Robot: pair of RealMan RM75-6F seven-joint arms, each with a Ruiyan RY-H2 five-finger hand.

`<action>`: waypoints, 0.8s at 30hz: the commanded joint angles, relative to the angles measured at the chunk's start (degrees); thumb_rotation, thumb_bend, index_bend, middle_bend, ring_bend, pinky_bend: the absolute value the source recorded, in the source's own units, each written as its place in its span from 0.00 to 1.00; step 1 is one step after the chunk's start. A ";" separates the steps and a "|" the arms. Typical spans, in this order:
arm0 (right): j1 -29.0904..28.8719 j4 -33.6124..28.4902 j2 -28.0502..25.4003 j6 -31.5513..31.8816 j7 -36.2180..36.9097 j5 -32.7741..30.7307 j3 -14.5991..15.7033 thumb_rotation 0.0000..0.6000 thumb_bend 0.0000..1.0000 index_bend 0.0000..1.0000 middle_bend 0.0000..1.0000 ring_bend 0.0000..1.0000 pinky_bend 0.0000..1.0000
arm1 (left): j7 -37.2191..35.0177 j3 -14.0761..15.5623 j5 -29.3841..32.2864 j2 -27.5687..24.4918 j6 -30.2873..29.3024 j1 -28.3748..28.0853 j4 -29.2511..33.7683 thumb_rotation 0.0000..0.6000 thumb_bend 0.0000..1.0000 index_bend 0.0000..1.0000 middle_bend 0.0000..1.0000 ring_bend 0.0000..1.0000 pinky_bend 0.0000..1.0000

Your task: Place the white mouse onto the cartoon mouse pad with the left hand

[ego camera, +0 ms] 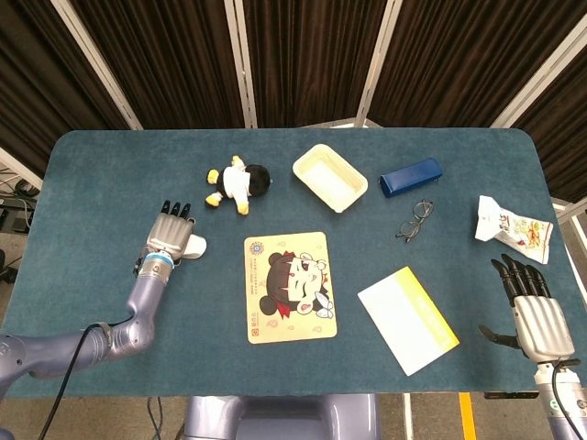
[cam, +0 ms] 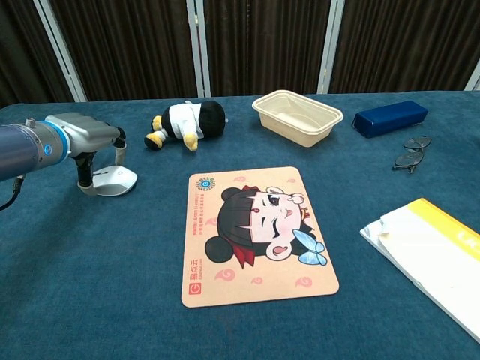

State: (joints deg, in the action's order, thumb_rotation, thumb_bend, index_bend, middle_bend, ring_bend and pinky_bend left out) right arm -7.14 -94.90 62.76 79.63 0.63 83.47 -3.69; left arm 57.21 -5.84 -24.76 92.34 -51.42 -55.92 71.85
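Plush doll (ego camera: 235,186), cream tray (ego camera: 329,177), blue case (ego camera: 411,176), glasses (ego camera: 414,220), snack packet (ego camera: 512,229), yellow-edged notebook (ego camera: 407,318) on blue table (ego camera: 92,174).
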 commanded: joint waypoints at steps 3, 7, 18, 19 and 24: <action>0.00 -0.01 -0.04 -0.03 0.08 -0.02 0.01 1.00 0.11 0.00 0.00 0.00 0.00 | -0.64 0.01 0.20 0.76 0.36 -0.33 -0.55 1.00 0.24 0.36 0.00 0.00 0.00; -0.01 -0.02 -0.07 -0.07 0.20 -0.03 0.01 1.00 0.11 0.00 0.00 0.00 0.00 | -0.89 0.35 0.17 1.08 0.34 -0.51 -0.68 1.00 0.36 0.42 0.00 0.00 0.00; -0.03 -0.07 -0.12 -0.10 0.24 -0.01 0.03 1.00 0.11 0.00 0.00 0.00 0.00 | -4.11 -0.42 -2.46 -0.46 -0.23 -0.38 1.67 1.00 0.41 0.47 0.00 0.00 0.00; -0.03 -0.07 -0.12 -0.11 0.25 -0.03 0.03 1.00 0.11 0.00 0.00 0.00 0.00 | -4.69 -0.57 -3.43 -1.02 -0.54 -0.33 2.57 1.00 0.41 0.47 0.00 0.00 0.00; -0.02 -0.09 -0.14 -0.10 0.27 -0.01 0.05 1.00 0.11 0.00 0.00 0.00 0.00 | -6.03 -0.85 -7.87 -3.85 -1.74 -0.72 7.39 1.00 0.41 0.48 0.00 0.00 0.00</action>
State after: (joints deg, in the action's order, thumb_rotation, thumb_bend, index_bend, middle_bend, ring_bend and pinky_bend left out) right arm -7.16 -94.99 62.62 79.53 0.91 83.46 -3.65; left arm 51.88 -6.45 -31.00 89.73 -52.58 -56.41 77.53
